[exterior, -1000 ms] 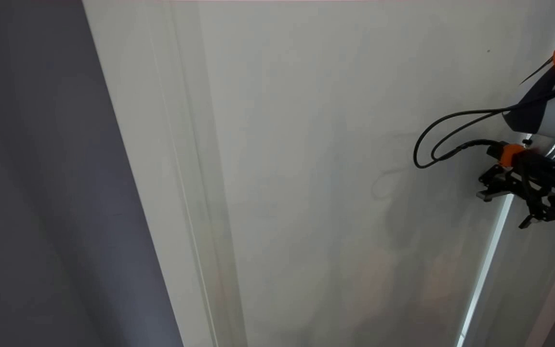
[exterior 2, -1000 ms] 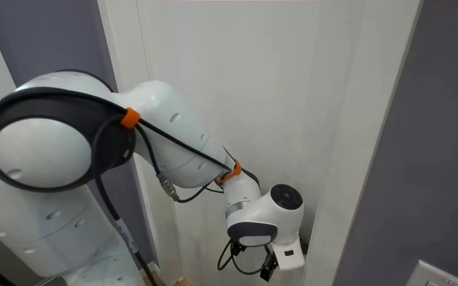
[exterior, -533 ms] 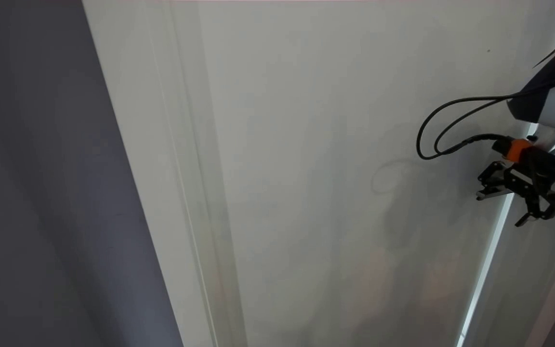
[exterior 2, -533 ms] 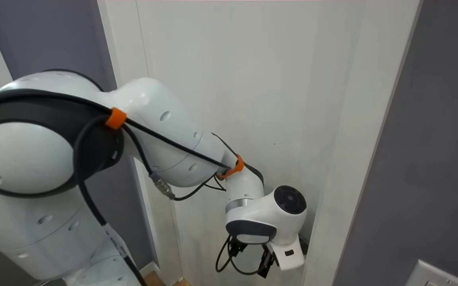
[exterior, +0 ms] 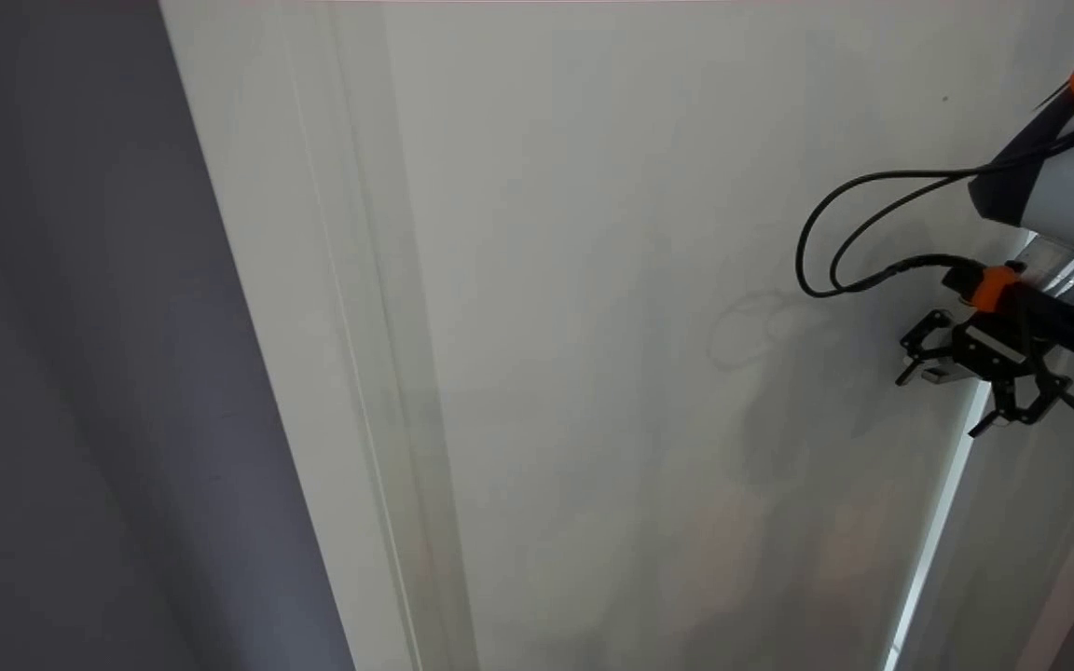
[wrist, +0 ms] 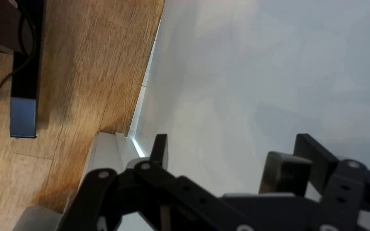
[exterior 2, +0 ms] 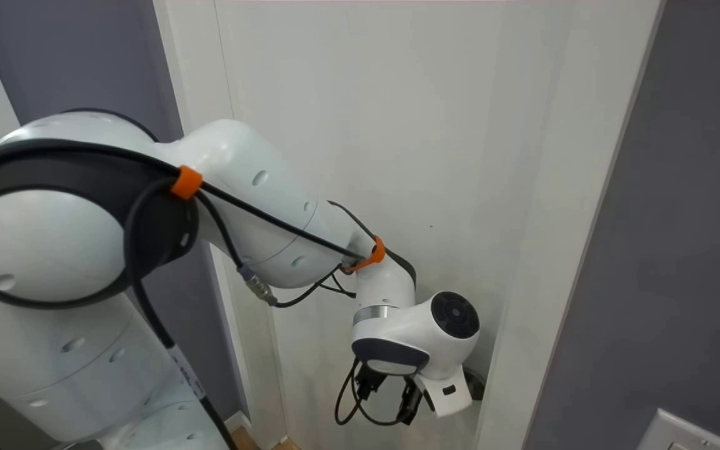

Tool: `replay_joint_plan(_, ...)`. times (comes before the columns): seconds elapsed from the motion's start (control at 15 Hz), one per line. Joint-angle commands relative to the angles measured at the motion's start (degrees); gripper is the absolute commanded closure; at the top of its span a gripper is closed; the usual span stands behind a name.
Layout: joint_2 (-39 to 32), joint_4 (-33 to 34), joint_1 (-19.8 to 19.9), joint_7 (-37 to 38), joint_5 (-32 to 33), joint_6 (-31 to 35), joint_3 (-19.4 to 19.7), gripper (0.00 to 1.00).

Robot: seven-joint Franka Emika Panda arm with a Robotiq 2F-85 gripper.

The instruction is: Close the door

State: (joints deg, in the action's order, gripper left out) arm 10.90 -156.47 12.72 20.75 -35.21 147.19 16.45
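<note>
The door, a tall plain white panel, fills most of both exterior views (exterior: 593, 280) (exterior 2: 385, 94) and the wrist view (wrist: 220, 70). It stands nearly flush in its frame, with a bright strip (exterior: 943, 513) along its handle-side edge. My gripper (exterior: 941, 405) is open near that edge, and it also shows in the wrist view (wrist: 231, 141). The lever handle (wrist: 284, 173) lies between the spread fingers, close to the right finger. Part of the handle (exterior: 947, 375) shows behind the gripper in an exterior view. The fingertips are hidden in the view with the whole arm.
White door frame (exterior 2: 575, 187) and grey wall (exterior 2: 654, 219) border the door. A switch plate (exterior 2: 685, 431) is low on the wall. Wooden floor (wrist: 85, 64) and a black beam (wrist: 23, 117) lie below. A cable loop (exterior: 803, 252) hangs beside the gripper.
My gripper has moved left in an exterior view, so its fingers now stand on either side of the handle. The forearm has risen a little. The door shows no clear movement.
</note>
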Motion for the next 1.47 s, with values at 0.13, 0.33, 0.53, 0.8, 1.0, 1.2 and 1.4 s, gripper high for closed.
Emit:
replay_joint_plan(0.13,1.5,1.7,0.5,-1.4,0.0,-4.1,-0.9,0.0)
replay_joint_plan(0.33,3.1,1.5,0.9,-2.0,0.9,-5.0,-0.9,0.0)
replay_joint_plan(0.53,4.8,1.5,1.0,-3.4,1.7,-6.8,-0.9,0.0)
replay_joint_plan(0.8,7.3,1.3,1.7,-5.4,4.6,-9.5,-0.8,0.0)
replay_joint_plan(1.0,10.0,1.1,2.5,-7.2,8.9,-11.5,-0.6,0.0)
replay_joint_plan(1.2,13.9,1.0,3.2,-11.4,12.0,-14.3,0.0,0.0)
replay_joint_plan(1.4,17.9,1.5,4.1,-15.6,15.0,-17.3,0.4,0.0)
